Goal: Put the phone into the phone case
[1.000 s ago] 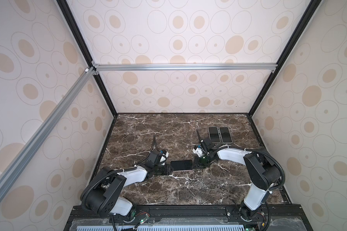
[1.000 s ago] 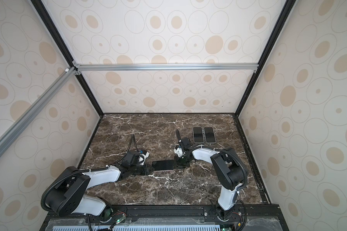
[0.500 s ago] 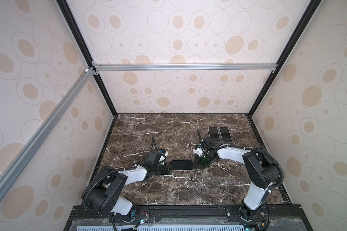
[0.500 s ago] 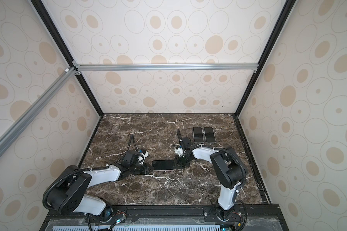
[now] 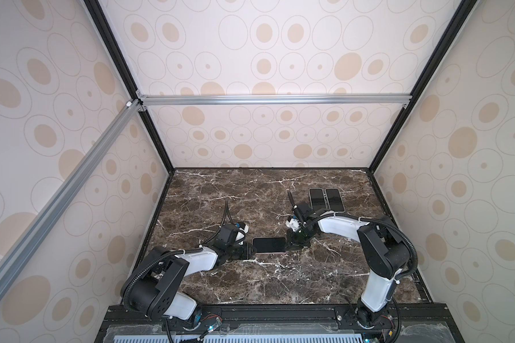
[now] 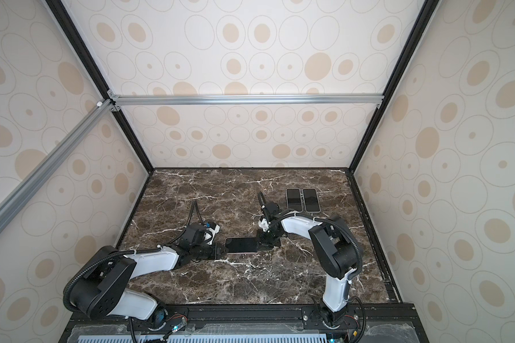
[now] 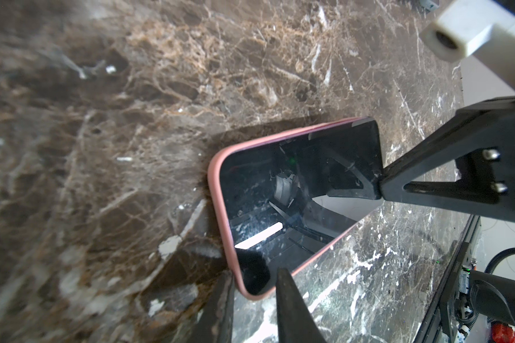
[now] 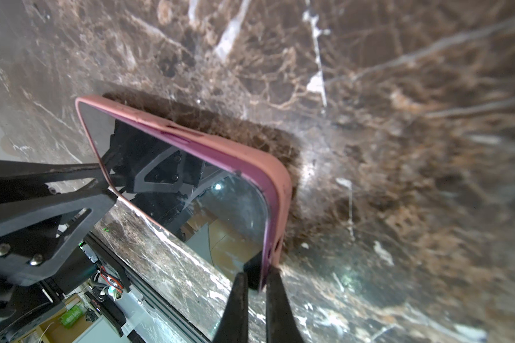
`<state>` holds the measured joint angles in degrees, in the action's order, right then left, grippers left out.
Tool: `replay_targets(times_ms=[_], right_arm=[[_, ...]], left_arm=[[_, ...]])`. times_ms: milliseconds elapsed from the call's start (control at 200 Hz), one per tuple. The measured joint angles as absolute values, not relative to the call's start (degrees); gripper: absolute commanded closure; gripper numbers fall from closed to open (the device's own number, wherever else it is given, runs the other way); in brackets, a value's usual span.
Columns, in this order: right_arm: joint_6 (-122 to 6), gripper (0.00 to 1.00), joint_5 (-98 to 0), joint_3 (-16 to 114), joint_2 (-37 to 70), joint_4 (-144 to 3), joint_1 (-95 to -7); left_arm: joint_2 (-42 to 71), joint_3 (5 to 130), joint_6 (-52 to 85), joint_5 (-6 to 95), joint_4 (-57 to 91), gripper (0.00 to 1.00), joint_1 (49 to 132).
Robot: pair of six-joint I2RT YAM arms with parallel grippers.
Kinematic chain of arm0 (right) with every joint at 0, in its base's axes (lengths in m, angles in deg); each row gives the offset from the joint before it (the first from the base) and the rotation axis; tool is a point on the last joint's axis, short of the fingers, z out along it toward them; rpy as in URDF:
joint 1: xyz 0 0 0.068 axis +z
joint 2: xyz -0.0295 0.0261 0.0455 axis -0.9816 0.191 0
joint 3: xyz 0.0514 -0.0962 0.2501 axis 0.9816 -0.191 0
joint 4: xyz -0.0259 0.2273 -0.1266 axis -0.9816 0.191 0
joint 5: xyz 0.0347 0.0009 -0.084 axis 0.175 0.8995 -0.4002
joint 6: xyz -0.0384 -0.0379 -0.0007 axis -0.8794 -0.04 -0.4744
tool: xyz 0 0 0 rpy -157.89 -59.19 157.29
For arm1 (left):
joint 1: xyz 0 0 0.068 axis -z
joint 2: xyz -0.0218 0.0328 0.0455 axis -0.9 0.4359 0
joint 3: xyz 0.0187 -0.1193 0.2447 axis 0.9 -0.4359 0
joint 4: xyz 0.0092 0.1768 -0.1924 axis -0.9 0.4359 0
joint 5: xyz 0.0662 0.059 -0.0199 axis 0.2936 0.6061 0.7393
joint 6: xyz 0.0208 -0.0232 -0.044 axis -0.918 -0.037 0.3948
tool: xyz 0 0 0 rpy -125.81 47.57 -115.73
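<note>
Where the two arms meet near the middle of the table point(image 5: 250, 282), we find the phone point(image 5: 269, 245) lying lengthwise between them, screen up and only partly seated in the phone case point(image 7: 217, 190). The screen is black, glossy and unlit, and it mirrors the gripper parts above it. The case is a matt pink shell. At the right end the phone's edge still stands up out of its rim, which has rounded corners and small slots cut in one long side and one short end.

The left gripper point(image 7: 253, 285) stands narrow, its fingers closed on a corner of the case at the phone's left end. The right gripper point(image 8: 256, 276) is closed tight on the opposite short end. It pinches through the thickness, with one finger on the glass side and one on the pink back. A broad shadow sits under the phone. We cannot tell whether it rests on the table or hangs just clear of it.

The table is dark brown marble with white veins. Two further phones point(image 5: 324, 199) lie side by side at the back right, screens dark, well apart from this phone.

Pale walls point(image 5: 250, 59) printed with beige dots and thin rings enclose three sides. A black frame point(image 5: 393, 124) marks the corners. One aluminium rail point(image 5: 274, 99) crosses the back wall.
</note>
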<state>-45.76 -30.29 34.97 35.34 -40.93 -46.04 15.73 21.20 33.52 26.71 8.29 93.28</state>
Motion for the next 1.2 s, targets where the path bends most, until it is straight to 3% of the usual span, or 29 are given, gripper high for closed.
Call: replay_targets(times_ms=[1200], right_arm=[[-45.3, 0.93, -52.9, 46.3, 40.5, -26.7, -35.6]], left_arm=[[12.3, 19.3, 33.6, 27.6, 10.4, 0.75, 94.5]])
